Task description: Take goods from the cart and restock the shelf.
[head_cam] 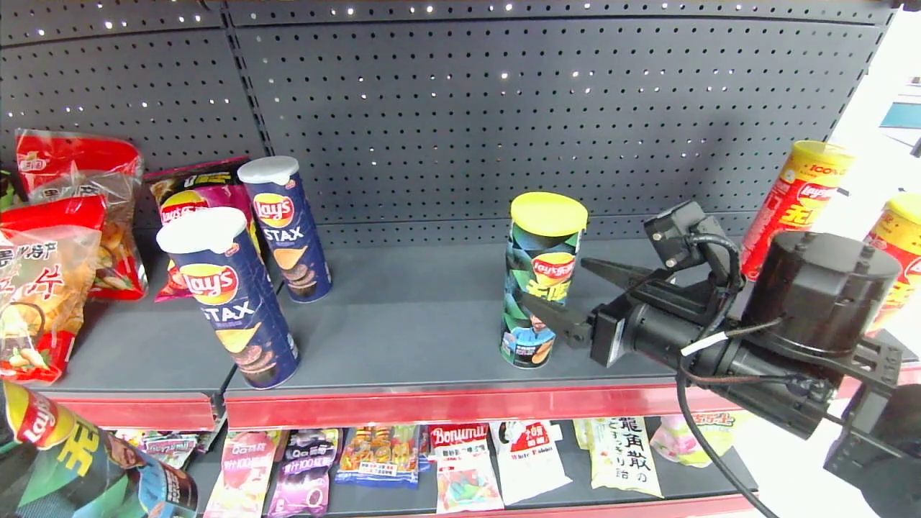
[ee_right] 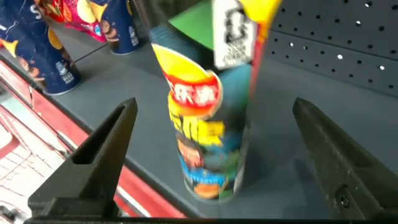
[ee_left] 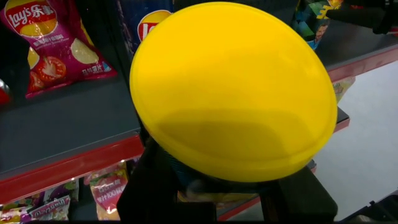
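Observation:
A teal-and-green chip can [head_cam: 541, 280] with a yellow lid stands upright on the grey shelf [head_cam: 410, 324], right of its middle. My right gripper [head_cam: 552, 279] is open, one finger on each side of the can's lower half. The right wrist view has the same can [ee_right: 208, 143] between the two spread fingers [ee_right: 99, 155]. A second can of the same kind [head_cam: 79, 467] hangs tilted below the shelf's left end. In the left wrist view its yellow lid [ee_left: 233, 90] faces the camera, and my left gripper [ee_left: 217, 196] is shut on the can body under it.
Two blue chip cans [head_cam: 230, 295] [head_cam: 288, 226] stand on the left with snack bags [head_cam: 57, 237] beside them. Red-and-yellow cans [head_cam: 795, 194] [head_cam: 896, 252] stand at the far right. The shelf has a red front lip [head_cam: 432, 404], and small packets [head_cam: 460, 460] lie on the shelf below.

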Tool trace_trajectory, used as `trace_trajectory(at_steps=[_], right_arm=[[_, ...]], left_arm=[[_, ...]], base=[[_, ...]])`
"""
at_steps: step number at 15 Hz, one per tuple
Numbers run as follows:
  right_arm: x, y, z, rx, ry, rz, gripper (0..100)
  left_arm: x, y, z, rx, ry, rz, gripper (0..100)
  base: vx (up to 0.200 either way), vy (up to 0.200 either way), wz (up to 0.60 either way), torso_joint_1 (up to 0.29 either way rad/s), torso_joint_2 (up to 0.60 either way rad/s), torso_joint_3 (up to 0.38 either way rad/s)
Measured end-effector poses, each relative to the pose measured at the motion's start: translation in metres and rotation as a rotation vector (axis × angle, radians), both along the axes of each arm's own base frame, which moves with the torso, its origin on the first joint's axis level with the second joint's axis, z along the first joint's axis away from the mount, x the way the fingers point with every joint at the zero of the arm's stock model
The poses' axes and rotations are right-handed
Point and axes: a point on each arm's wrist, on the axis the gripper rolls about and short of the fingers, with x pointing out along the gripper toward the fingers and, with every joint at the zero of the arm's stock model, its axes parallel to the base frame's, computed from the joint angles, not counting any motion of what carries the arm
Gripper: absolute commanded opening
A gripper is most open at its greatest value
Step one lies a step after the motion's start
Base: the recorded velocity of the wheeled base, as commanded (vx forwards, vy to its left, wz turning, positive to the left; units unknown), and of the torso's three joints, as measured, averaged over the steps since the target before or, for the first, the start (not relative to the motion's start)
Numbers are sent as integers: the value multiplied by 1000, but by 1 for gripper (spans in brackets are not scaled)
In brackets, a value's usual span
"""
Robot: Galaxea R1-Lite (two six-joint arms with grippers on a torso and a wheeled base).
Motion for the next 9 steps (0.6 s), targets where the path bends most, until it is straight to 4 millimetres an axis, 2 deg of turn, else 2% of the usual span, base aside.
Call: trace_trajectory(at_steps=[4, 9], right_arm=[[-23, -17, -4, -9, 16, 7, 100], [-67, -54, -20, -47, 52, -8, 100]], left_arm=[[3, -1, 1, 3, 9, -13, 0], [9, -3, 3, 15, 0, -25, 0]], base=[[0, 0, 0, 0, 0, 0], [0, 0, 0, 0, 0, 0]])
